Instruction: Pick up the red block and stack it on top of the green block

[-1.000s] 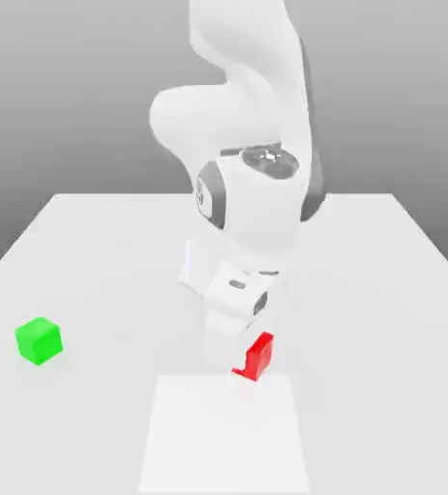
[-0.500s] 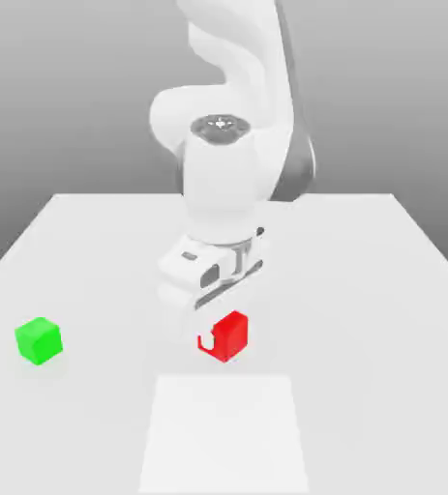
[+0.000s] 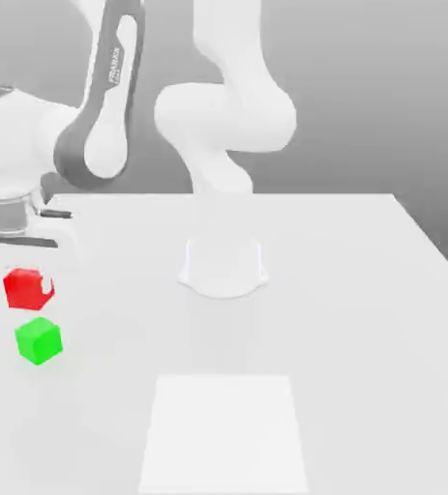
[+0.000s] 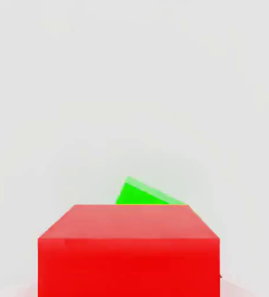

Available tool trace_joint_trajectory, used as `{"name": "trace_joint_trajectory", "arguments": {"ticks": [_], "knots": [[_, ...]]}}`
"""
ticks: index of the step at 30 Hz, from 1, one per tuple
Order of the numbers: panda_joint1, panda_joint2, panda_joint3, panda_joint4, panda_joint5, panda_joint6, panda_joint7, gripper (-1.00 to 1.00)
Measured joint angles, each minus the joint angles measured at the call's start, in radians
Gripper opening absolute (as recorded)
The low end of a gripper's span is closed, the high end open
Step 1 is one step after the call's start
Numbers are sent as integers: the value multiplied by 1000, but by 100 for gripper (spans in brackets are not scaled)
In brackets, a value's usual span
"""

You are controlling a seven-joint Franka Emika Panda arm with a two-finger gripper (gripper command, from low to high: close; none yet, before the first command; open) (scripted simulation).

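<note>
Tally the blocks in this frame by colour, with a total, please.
Red block: 1
Green block: 1
Total: 2 blocks

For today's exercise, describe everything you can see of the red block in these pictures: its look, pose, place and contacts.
The red block is a small, bright red cube with plain matte faces. It hangs clear of the white table, held in the shut gripper at the exterior view's left. It sits just above the green block, with a gap between them. In the hand view, it looms in front, covering most of the green block.
</note>
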Motion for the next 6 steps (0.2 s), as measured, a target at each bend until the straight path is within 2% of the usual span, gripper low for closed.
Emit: {"name": "trace_joint_trajectory", "arguments": {"ticks": [1, 2, 6], "knots": [[-11, 42, 28, 3, 71, 32, -51, -100], [-38, 81, 67, 6, 140, 62, -100, 100], [-38, 81, 67, 6, 140, 62, -100, 100]]}}
